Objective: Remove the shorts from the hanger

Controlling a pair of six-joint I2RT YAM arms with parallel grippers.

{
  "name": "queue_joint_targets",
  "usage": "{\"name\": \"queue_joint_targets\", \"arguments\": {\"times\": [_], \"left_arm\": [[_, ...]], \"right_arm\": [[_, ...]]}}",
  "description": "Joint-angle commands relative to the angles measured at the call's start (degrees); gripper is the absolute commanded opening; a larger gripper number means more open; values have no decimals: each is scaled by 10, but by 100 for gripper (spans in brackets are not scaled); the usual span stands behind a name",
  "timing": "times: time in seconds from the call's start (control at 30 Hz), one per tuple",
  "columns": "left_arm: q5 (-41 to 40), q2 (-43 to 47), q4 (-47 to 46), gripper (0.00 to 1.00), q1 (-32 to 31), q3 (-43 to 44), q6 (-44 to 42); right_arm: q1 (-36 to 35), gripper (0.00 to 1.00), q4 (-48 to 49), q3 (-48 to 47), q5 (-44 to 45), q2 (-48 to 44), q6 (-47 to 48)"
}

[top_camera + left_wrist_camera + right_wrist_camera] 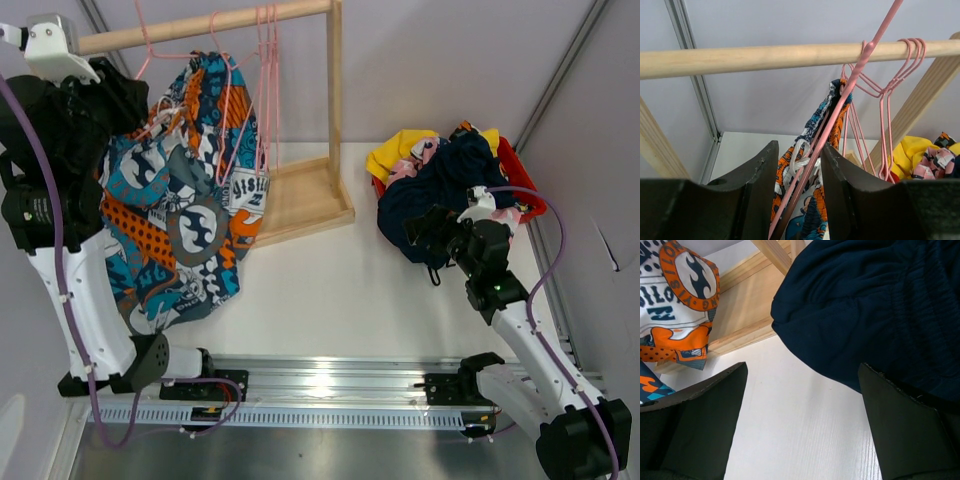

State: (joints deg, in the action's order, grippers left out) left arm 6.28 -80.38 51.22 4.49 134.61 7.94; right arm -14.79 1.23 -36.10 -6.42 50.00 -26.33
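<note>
Pink hanger (850,90), clear of the wooden rail (740,57) at the far left, slants between the 2 fingers of the left gripper (799,147). The jaws are partly closed on its wire and on the bunched waistband of the blue-orange-white patterned shorts (170,220), which hang below it. At the right, navy shorts (420,200) top a heap with yellow shorts (395,150) in a red bin (522,182). The right gripper (802,367) hovers at the heap's near left edge, spread wide and empty.
</note>
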Motion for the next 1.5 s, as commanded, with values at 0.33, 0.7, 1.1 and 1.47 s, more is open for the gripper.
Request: {"name": "queue_joint_targets", "arguments": {"times": [0.33,0.7,1.1,1.47], "left_arm": [[96,293,-79,0,-4,-313,38],[410,442,-244,0,-39,-549,173],[429,378,-270,0,-79,-448,210],[361,334,-256,0,-79,-447,161]], "right_arm": [[-3,100,60,-77,-105,-10,0],[-102,99,67,-252,-225,39,-24],[-150,99,46,-264,-181,19,-27],[-152,99,38,-255,-158,-10,-24]]}}
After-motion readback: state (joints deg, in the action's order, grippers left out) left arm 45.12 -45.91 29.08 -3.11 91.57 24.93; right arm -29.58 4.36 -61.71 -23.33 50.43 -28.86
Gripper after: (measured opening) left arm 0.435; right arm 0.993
